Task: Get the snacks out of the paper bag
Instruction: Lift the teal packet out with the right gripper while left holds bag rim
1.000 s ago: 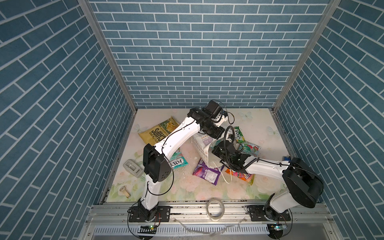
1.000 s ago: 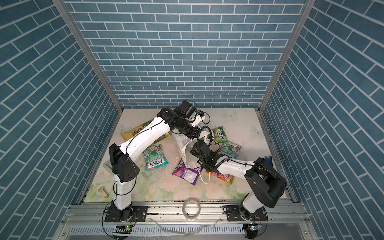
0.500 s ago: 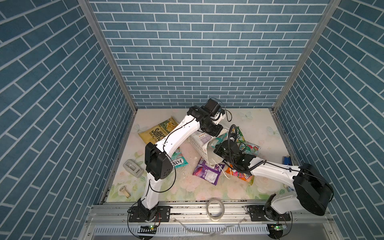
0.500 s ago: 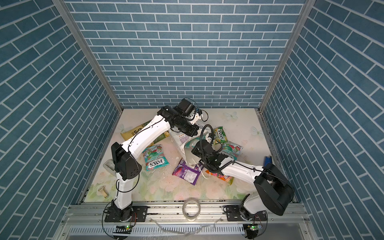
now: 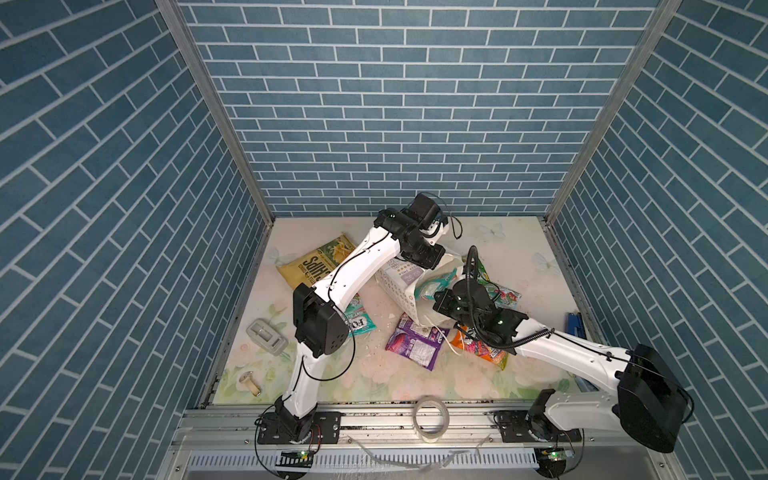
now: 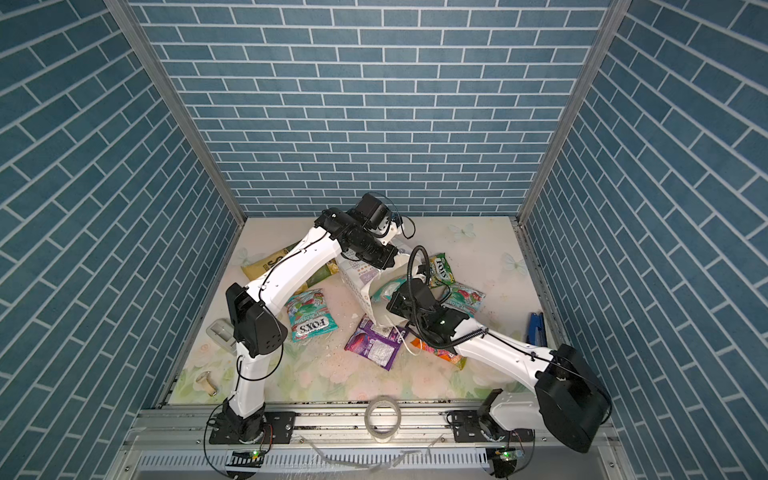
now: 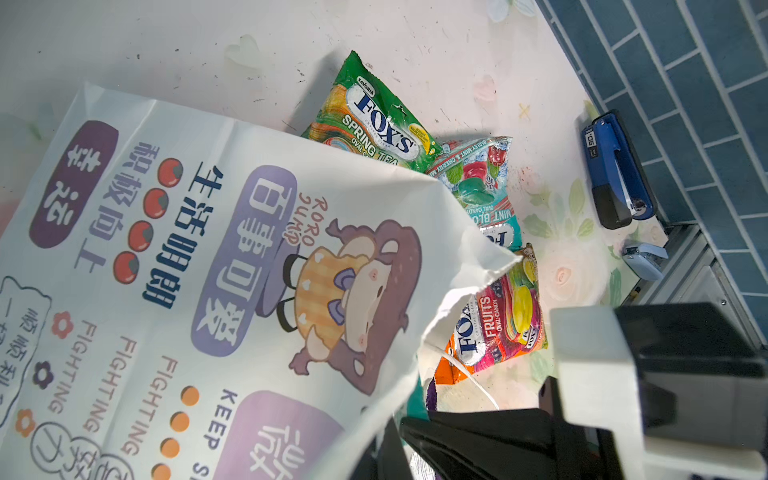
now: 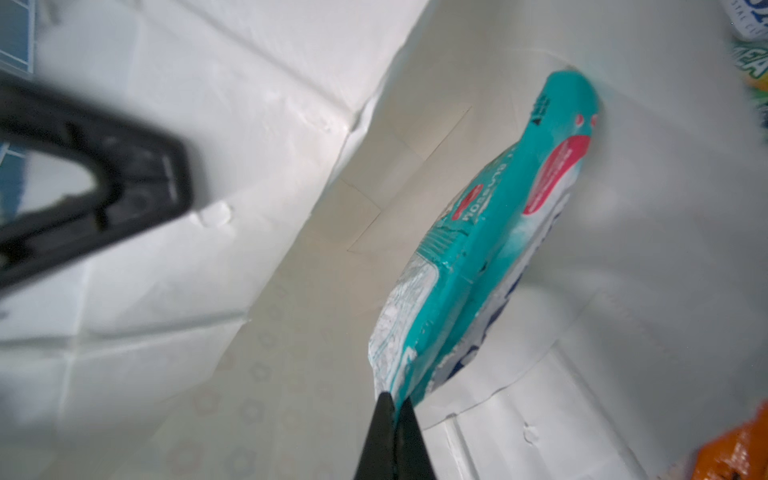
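The white paper bag (image 5: 401, 282) (image 6: 357, 286) lies tilted on its side mid-table, mouth toward the right arm. My left gripper (image 5: 428, 257) (image 7: 399, 432) is shut on its paper edge. My right gripper (image 8: 392, 401) (image 5: 438, 299) is at the mouth, shut on the corner of a teal snack packet (image 8: 490, 249) (image 5: 436, 282) that sits inside the bag. More snacks lie outside: a yellow chips bag (image 5: 316, 262), a teal FOX'S packet (image 6: 309, 316), a purple packet (image 5: 415, 340), an orange packet (image 7: 498, 320), a green packet (image 7: 374, 120) and a teal mint packet (image 7: 478, 183).
A dark blue stapler (image 5: 575, 326) (image 7: 615, 170) lies by the right wall. A clear tape roll (image 5: 431, 417) sits on the front rail. A grey holder (image 5: 267, 336) and a small cylinder (image 5: 249, 380) lie front left. Brick walls close three sides.
The right arm's elbow has swung out toward the front right while its gripper stayed at the bag's mouth. The teal packet shows more at the mouth. The left arm has barely moved.
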Robot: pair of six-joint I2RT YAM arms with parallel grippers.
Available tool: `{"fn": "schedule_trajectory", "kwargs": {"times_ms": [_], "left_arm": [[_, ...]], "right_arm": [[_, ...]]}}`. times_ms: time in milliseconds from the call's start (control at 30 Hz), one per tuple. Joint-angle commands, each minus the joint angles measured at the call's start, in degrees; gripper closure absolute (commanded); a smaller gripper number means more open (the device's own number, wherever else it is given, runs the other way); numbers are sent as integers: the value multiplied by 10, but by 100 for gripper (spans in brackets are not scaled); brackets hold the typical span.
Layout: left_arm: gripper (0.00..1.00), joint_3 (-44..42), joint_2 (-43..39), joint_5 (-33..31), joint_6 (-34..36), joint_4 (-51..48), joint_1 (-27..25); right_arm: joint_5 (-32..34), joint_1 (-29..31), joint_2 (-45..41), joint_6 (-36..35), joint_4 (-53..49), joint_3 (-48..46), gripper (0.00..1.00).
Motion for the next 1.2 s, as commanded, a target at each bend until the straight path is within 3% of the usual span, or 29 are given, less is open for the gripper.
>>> {"fn": "schedule_trajectory", "kwargs": {"times_ms": [0, 367, 600, 867, 1167], "left_arm": [[100, 16, 10, -12, -9, -11, 7], [100, 28, 12, -5, -17, -13, 12], [100, 31, 10, -3, -20, -13, 13], [100, 49, 9, 7, -23, -28, 17], [100, 70, -5, 44, -34, -46, 33]], "right_arm": [[-15, -1, -42, -30, -18, 6, 100], [-88, -2, -181, -148, -38, -12, 100], [-79, -2, -255, -186, -131, 34, 100], [23, -2, -363, -218, -241, 93, 100], [148, -1, -383, -260, -368, 188, 100]]}}
